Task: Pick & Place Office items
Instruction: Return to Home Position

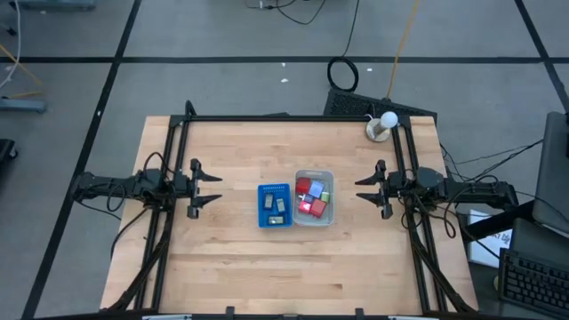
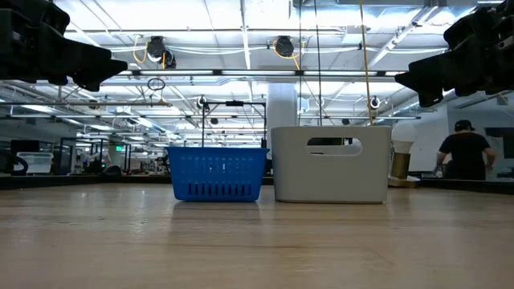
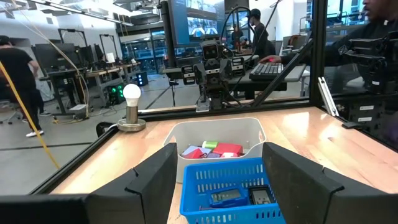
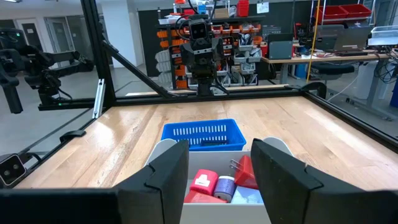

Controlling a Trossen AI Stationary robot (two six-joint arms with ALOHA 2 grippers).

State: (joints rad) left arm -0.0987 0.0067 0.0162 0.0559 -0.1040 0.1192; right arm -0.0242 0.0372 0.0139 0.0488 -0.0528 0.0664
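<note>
Both arms sit at opposite sides of the table (image 1: 222,262), well apart from the two bins at its middle. The left arm (image 1: 133,185) lies along the left edge, with the left fingers (image 3: 149,180) spread wide and holding nothing. The right arm (image 1: 444,188) mirrors it at the right edge, and the right fingers (image 4: 158,177) are likewise parted and empty. In the low view both arms hang in the upper corners, clear of the wood.

The office items lie inside the bins. The blue basket (image 2: 217,183) stands on the side nearer the left arm and holds the dark flat pieces (image 1: 276,206), which lie on its floor (the left wrist view shows two of them side by side, one bluish and one black). The pale bin (image 2: 329,181) is taller, with a handle slot cut in its wall. It stands just beside the basket on the side nearer the right arm; whether the two walls touch I cannot tell. In it the red blocks (image 1: 316,208), pale blue blocks (image 1: 317,188) and a green block (image 1: 325,196) are heaped together.

A bulb lamp (image 1: 384,126) stands upright at the table's far corner on the right arm's side. Beyond the table, in the low view, a person (image 2: 464,152) in a dark top stands with their back turned.
</note>
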